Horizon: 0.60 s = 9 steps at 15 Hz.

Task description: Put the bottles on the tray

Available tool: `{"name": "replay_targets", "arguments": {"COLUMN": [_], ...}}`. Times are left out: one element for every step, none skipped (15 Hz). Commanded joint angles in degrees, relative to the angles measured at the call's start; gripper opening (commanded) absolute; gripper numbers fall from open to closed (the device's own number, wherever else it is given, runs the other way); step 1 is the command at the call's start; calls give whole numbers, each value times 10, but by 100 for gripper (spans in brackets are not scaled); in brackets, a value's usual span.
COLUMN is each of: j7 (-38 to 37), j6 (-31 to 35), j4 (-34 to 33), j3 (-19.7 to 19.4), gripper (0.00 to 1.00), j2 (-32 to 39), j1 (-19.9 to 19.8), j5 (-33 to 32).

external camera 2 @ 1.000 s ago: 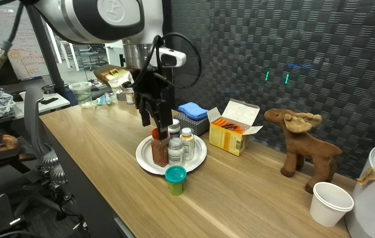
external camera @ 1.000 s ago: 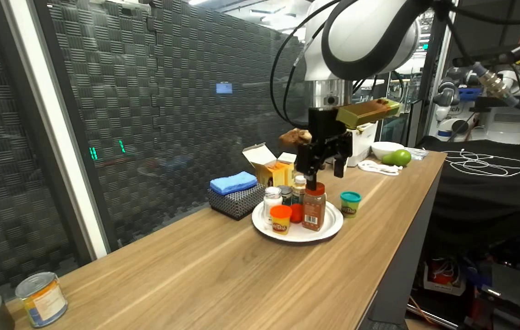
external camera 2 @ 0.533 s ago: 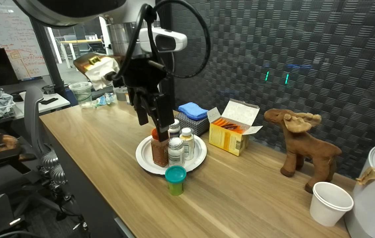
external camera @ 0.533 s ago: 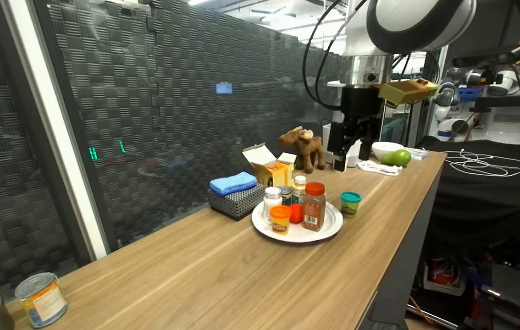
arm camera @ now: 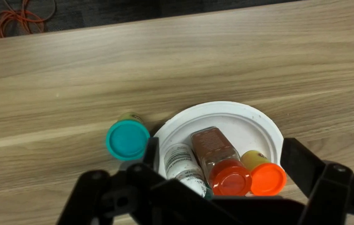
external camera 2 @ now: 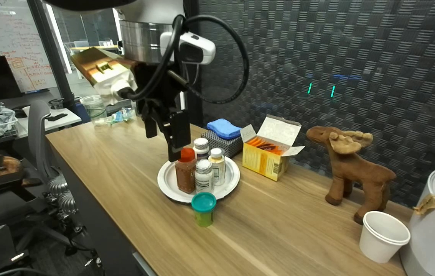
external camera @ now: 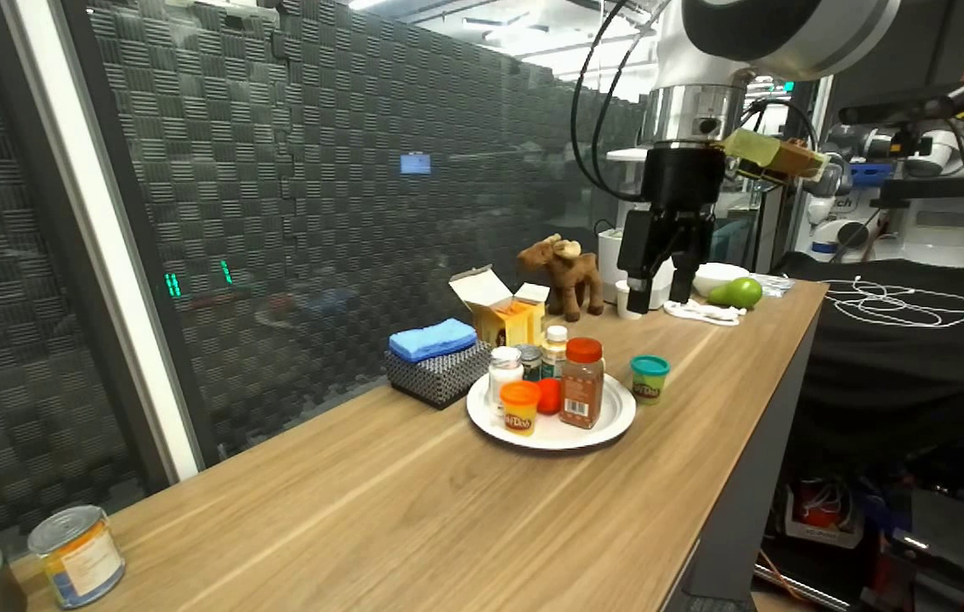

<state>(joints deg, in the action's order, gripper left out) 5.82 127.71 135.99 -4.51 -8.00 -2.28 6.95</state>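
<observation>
Wooden table (external camera: 414, 510) under a white plate (external camera: 563, 439), bottles (external camera 2: 204, 179) upright on it, teal-lidded tub (external camera 2: 203, 209) beside it, yellow box (external camera 2: 260, 163) near it, dark wall (external camera 2: 336, 57) behind it, whiteboard (external camera 2: 29, 46) well beyond it, gripper (external camera: 660, 295) higher than it, spread wide

Wood-grained tabletop (external camera: 414, 493), white plate (external camera: 567, 439); red-capped rust-brown bottle (external camera: 581, 398), white bottle (external camera: 504, 374); from the plate in an exterior view, blue cloth (external camera: 433, 342) at ten o'clock, yellow box (external camera: 520, 327) at eleven, brown moose (external camera: 565, 276) at twelve

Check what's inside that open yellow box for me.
Orange packets show inside the yellow box; whatever lies beneath them is covered and can't be seen.
</observation>
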Motion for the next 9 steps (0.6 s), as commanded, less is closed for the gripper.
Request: {"name": "replay_targets", "arguments": {"j7": [-8, -18, -18, -28, -41, -61, -78, -94, -107], "j6": [17, 41, 50, 67, 86, 106, 118, 129, 137], "j4": [3, 9, 11, 13, 16, 17, 17, 16, 15], "j3": [5, 8, 9, 10, 11, 11, 10, 9, 7], "gripper": [100, 100, 100, 100, 100, 100, 100, 100, 100], "j2": [4, 10, 16, 25, 32, 42, 51, 62, 73], "j1": [-3, -4, -4, -6, -7, -9, -10, -11, -11], "j5": [-16, -35, -49, -70, -94, -119, -142, -161, -179]}}
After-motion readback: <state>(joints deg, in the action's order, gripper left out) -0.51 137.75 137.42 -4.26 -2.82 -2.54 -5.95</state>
